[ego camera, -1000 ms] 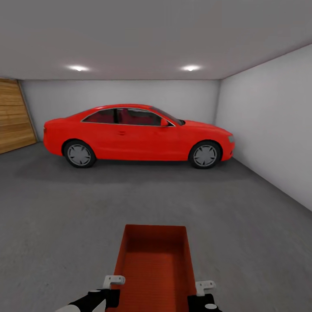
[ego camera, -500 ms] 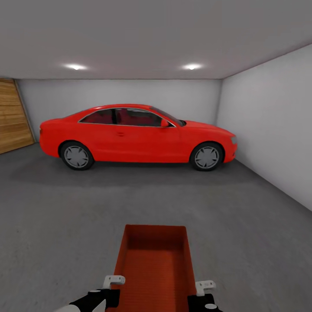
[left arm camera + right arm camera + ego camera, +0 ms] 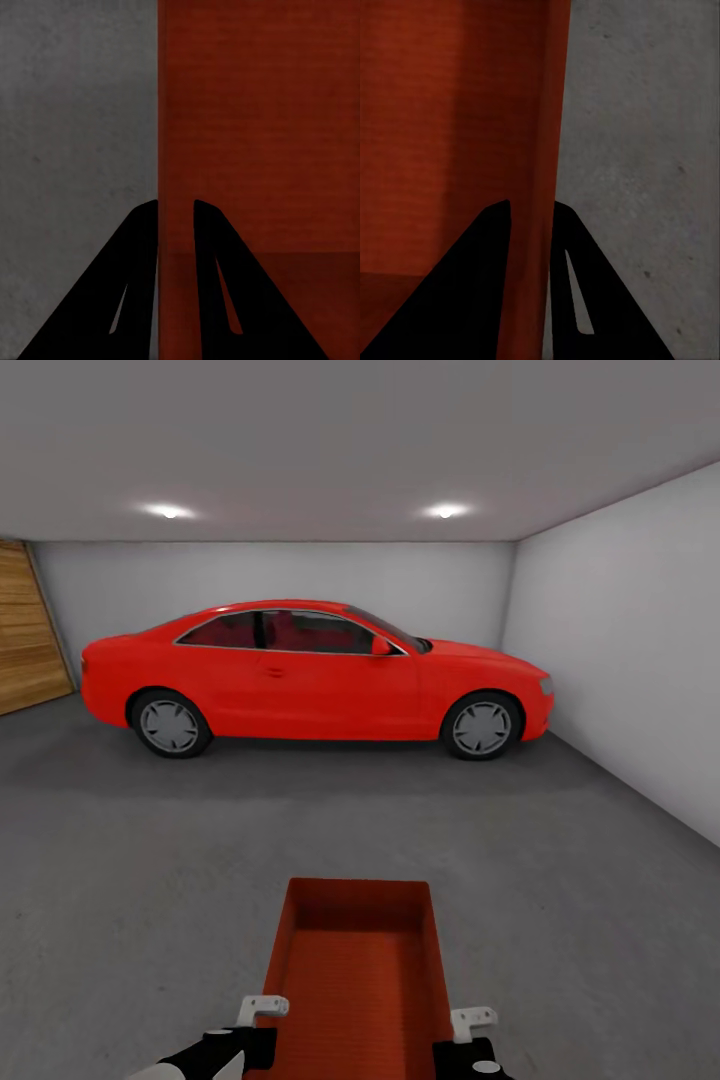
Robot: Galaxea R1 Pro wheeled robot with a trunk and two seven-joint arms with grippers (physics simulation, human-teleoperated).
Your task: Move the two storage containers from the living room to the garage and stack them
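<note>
Nowhere any writing: plain container [image 3: 355, 970].

Place: a home garage
Vehicle: 1 red car [image 3: 315, 670] parked side-on
Floor: dark grey speckled concrete [image 3: 150, 860]
Walls: plain white-grey [image 3: 620, 660]
Door: wooden [image 3: 30, 630], at left
Ceiling: 2 recessed lights [image 3: 167, 511]

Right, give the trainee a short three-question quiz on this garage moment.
1. True or false: each gripper pinches one side wall of the storage container.
2. What stands ahead of the robot? A) a bicycle B) a red car C) a workbench
3. Fill in: the surface under the held container is the dark grey ____.

Key:
1. True: the left gripper and the right gripper each straddle a wall.
2. B.
3. Floor.
</note>
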